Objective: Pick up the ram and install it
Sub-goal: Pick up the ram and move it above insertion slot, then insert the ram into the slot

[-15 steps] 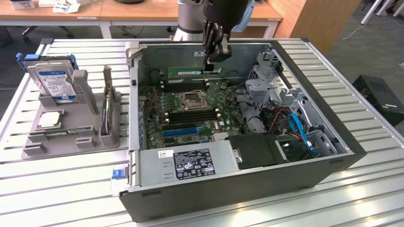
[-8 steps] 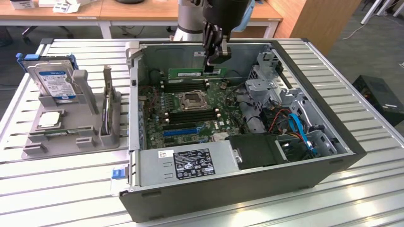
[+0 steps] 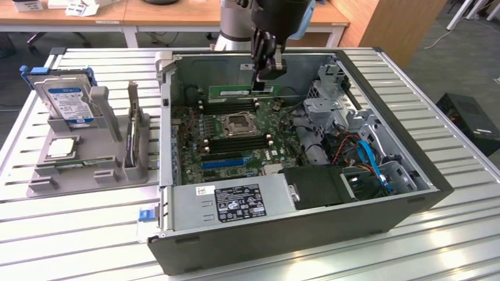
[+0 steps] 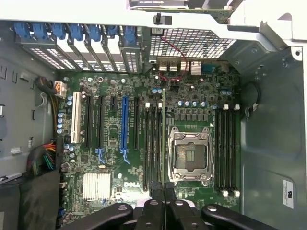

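Ram sits in the upper middle of the exterior view, a thin green stick held level inside the open computer case. The gripper comes down from the top of the frame, its fingers closed on the stick's right end. In the wrist view the ram shows edge-on as a narrow line between the pinched fingers of the gripper, lined up with the long black slots beside the processor socket. Whether it touches a slot I cannot tell.

The case lies on its side on a slatted metal table. Inside are the green motherboard with the processor socket at its middle and a blue slot. A power supply fills the near end, and blue cables run at the right.

At the frame's left stands a grey tray. It holds an upright hard drive, a square silver chip lying flat, and a card on edge.
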### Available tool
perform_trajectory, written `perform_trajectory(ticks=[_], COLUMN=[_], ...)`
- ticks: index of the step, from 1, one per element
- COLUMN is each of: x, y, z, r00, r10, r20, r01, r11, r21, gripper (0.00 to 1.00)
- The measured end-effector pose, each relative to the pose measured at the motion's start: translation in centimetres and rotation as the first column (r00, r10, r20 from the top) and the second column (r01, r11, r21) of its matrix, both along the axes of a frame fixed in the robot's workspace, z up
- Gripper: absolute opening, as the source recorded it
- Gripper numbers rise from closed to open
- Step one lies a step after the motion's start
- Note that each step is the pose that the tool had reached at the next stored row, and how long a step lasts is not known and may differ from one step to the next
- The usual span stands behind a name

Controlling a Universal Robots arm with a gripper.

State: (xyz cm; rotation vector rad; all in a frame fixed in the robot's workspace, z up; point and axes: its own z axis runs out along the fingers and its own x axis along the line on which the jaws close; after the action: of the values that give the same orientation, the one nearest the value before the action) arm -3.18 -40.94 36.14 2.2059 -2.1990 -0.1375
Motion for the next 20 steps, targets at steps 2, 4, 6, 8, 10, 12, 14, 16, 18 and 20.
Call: perform_trajectory(ticks=[2,4,6,8,10,12,14,16,18,20], x=[0.00,0.00,0.00,-0.01,0.00,0.00,0.00,0.00,0.00,0.00], y=[-0.16,-0.31,-0.43,-0.44,-0.44,-0.44,-0.44,-0.44,-0.44,-0.44], z=[0.00,0.00,0.00,0.00,0.00,0.00,0.00,0.00,0.00,0.00], r00=[1.0000,1.0000,1.0000,1.0000,1.0000,1.0000,1.0000,1.0000,1.0000,1.0000], r10=[0.000,0.000,0.000,0.000,0.000,0.000,0.000,0.000,0.000,0.000], r20=[0.0000,0.0000,0.0000,0.0000,0.0000,0.0000,0.0000,0.0000,0.0000,0.0000], r01=[0.000,0.000,0.000,0.000,0.000,0.000,0.000,0.000,0.000,0.000], r11=[1.0000,1.0000,1.0000,1.0000,1.0000,1.0000,1.0000,1.0000,1.0000,1.0000], r21=[0.0000,0.0000,0.0000,0.0000,0.0000,-0.0001,0.0000,-0.0001,0.0000,0.0000], gripper=[0.12,0.12,0.12,0.12,0.12,0.12,0.12,0.12,0.12,0.12])
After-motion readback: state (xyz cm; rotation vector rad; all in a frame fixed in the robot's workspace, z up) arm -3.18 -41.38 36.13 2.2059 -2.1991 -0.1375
